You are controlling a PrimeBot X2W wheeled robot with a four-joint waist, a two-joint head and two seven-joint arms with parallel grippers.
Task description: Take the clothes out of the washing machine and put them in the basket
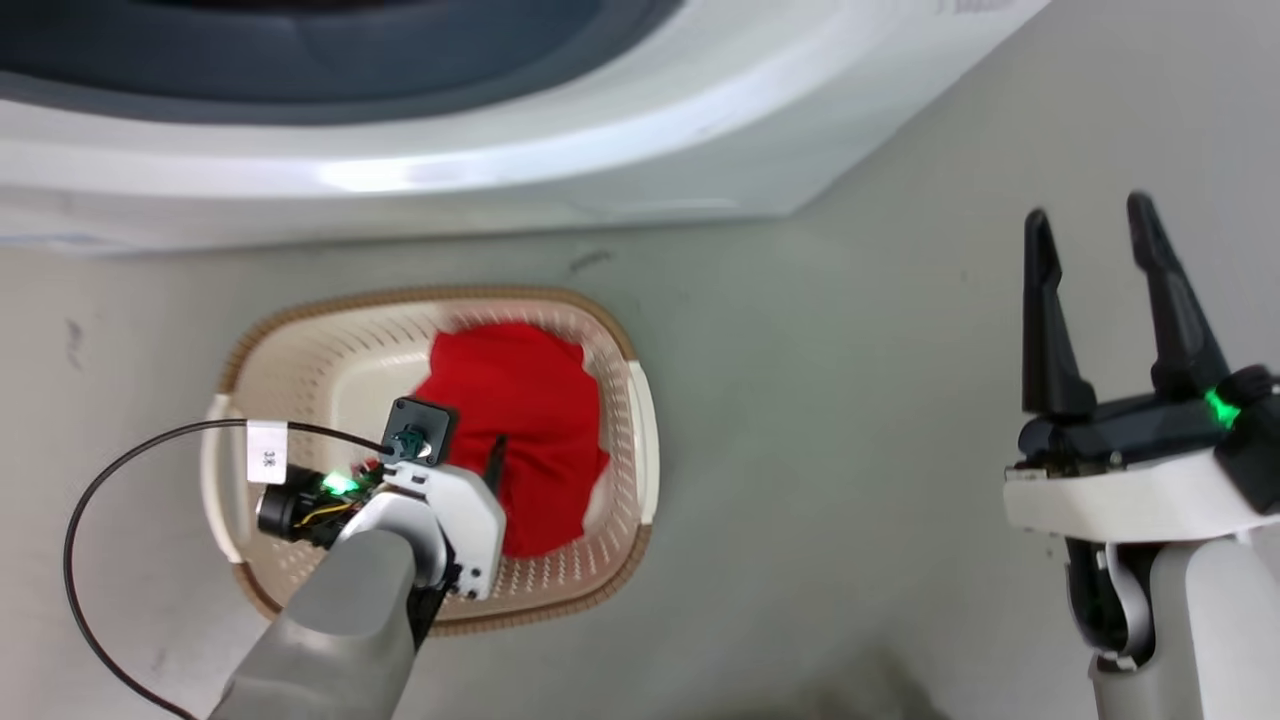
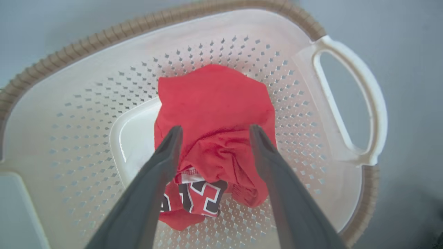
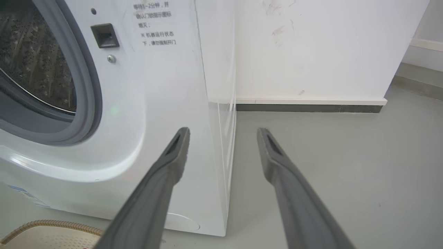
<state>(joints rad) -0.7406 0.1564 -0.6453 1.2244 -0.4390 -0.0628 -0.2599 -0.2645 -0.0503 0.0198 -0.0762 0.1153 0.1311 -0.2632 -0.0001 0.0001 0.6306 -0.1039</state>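
Basket (image 1: 300, 360): on floor (image 1: 850, 450), just in front of washer (image 3: 155, 103).
Clothes (image 2: 214, 103): red heap inside basket.
Left tool (image 2: 215, 129): released, fingers spread over clothes.
Right tool (image 3: 223, 129): released, empty, near washer's corner.

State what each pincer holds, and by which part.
Nothing is held. The left pincer stands open over the clothes in the basket; the right pincer is open and empty.

The washing machine (image 1: 600, 150) and its porthole (image 1: 300, 60) run off the head view's top edge. The left arm (image 1: 370, 590) covers part of the clothes (image 1: 520, 400) and of the basket (image 1: 320, 370). The jersey's lettering (image 2: 204, 195) is half folded under; the washer's label (image 3: 154, 24) is small but readable in the right wrist view.
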